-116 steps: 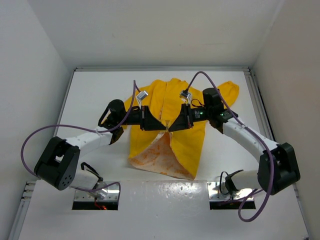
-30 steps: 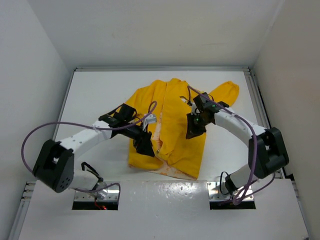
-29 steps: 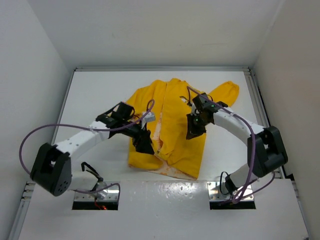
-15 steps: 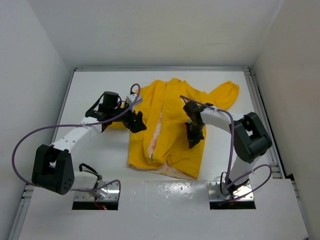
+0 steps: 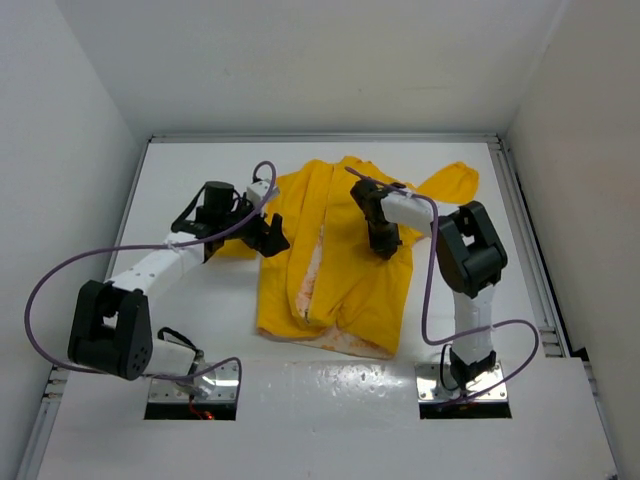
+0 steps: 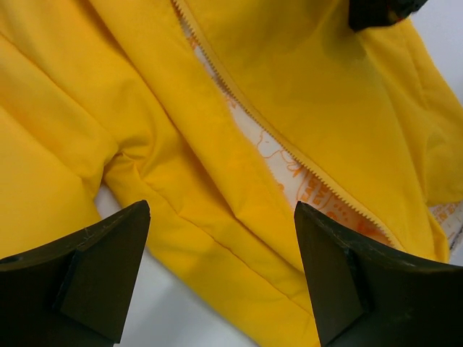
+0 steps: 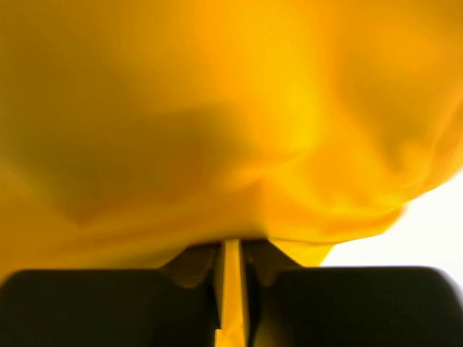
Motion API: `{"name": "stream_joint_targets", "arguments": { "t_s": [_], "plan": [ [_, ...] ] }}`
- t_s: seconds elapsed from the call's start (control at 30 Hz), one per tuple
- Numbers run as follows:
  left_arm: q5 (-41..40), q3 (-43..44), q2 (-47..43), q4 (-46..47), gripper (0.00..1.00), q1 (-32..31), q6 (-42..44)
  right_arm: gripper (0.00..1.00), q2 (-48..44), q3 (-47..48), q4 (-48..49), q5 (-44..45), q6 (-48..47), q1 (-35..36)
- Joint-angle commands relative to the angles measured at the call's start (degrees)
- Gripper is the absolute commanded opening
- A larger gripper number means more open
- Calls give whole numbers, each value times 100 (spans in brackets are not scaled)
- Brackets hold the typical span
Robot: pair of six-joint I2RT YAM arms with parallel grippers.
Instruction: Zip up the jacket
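Left of the zipper, my left gripper hangs over the yellow front panel with its fingers spread about as wide as they go and nothing between them. Right of the zipper, my right gripper is down on the other panel, pinched closed on a thin fold of yellow cloth. You can see the strip squeezed between the pads in the wrist view. So I've got one side and not the other.

The jacket itself lies flat on the white table, collar away from me. The zipper runs down its middle and is undone for all I can see, with the pale orange-speckled lining peeking out between the two rows of teeth.

My read on handling: this thing is light, floppy and probably a bit slick. It bunches up wherever I pinch it, and it'll likely drag across the table rather than hold tension by itself. A grab out in the middle of a panel just lifts a tent of cloth. I reckon the useful holds are right beside the zipper: one gripper pinning the hem at the bottom end of the zipper, the other on the slider or its pull tab. I honestly can't spot the slider from any view, so I need to find it first.
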Motion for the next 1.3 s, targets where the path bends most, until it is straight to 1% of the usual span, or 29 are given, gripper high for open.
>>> {"name": "stream_joint_targets", "arguments": {
  "t_s": [0.0, 0.07, 0.1, 0.17, 0.2, 0.23, 0.27, 0.33, 0.37, 0.4, 0.43, 0.47, 0.5, 0.53, 0.57, 0.6, 0.67, 0.73, 0.77, 0.83, 0.87, 0.9, 0.93, 1.03, 1.07, 1.13, 1.17, 1.2, 1.27],
  "plan": [
    [-290, 163, 250, 189, 87, 86, -49, 15, 180, 504, 279, 1159, -379, -90],
    [-396, 408, 530, 189, 85, 86, -49, 16, 251, 811, 429, 1301, -695, -178],
    [-396, 514, 645, 189, 85, 86, -49, 18, 303, 917, 621, 1546, -732, -213],
    [-449, 918, 1014, 128, 85, 86, -49, 15, 330, 1076, 745, 1347, -1162, -380],
    [-597, 1050, 1146, 67, 84, 86, 3, 15, 269, 1050, 946, 1033, -1241, -406],
    [-598, 1199, 1278, 66, 84, 86, 3, 18, 43, 972, 1018, 908, -1329, -432],
    [-598, 1453, 1392, 66, 84, 86, 3, 18, -186, 849, 1010, 376, -1582, -450],
    [-598, 1665, 1691, 66, 83, 86, 3, 17, -703, 577, 1035, -836, -1672, -485],
    [-598, 1832, 1770, 66, 82, 86, 3, 15, -1142, 10, 1071, -1156, -1699, -520],
    [-546, 1903, 1849, 66, 82, 86, 3, 11, -1355, -213, 1088, -1481, -1716, -495],
    [-546, 1973, 1981, 179, 82, 86, 3, 8, -1531, -346, 880, -2145, -1690, -477],
    [-494, 2026, 2043, 233, 82, 86, 3, 5, -1898, -609, 704, -2257, -1647, -372],
    [-493, 2140, 2113, 294, 81, 86, 3, 0, -1954, -811, 545, -2371, -1359, -223],
    [-493, 2219, 2183, 347, 79, 34, 3, 0, -2024, -996, 152, -2381, -1226, -161],
    [-441, 2307, 2393, 417, 79, 33, 3, 0, -2069, -1094, 53, -2363, -1076, -38],
    [-440, 2560, 2534, 418, 77, -28, 3, 0, -2060, -1416, 25, -2354, -666, 76],
    [-440, 2869, 2842, 357, 70, -89, 3, 0, -2157, -1700, 279, -2285, -347, 191],
    [-440, 3308, 3308, 356, 58, -151, -128, 0, -2052, -1886, 324, -2056, -4, 314],
    [-440, 3449, 3457, 356, 47, -152, -207, 0, -1799, -1877, 307, -1855, 267, 297],
    [-493, 3809, 3834, 356, 40, -309, -313, 0, -1604, -1588, -35, -1687, 654, 402],
    [-667, 3915, 3941, 356, 35, -362, -313, 0, -1342, -1491, -193, -1504, 778, 394],
    [-747, 4029, 4046, 356, 33, -423, -313, 0, -1287, -1455, -238, -1450, 858, 376],
    [-904, 4213, 4221, 356, 29, -537, -313, 0, -1078, -1394, -334, -1197, 1120, 385],
    [-1186, 4460, 4451, 120, 26, -678, -252, 0, -831, -1184, -589, -958, 1358, 323],
    [-1535, 4513, 4600, -177, 22, -757, -252, 0, -769, -1148, -721, -835, 1412, 253],
    [-1836, 4566, 4663, -503, 18, -810, -252, 0, -532, -903, -809, -659, 1483, 166],
    [-2012, 4567, 4741, -705, 14, -811, -199, 0, -479, -840, -818, -528, 1457, 148],
    [-2318, 4567, 4742, -1047, 14, -811, -199, 0, -304, -753, -819, -352, 1430, 121],
    [-2443, 4217, 4655, -1225, 13, -740, -199, 0, -163, -419, -827, -149, 1369, -2]
  ]
}}
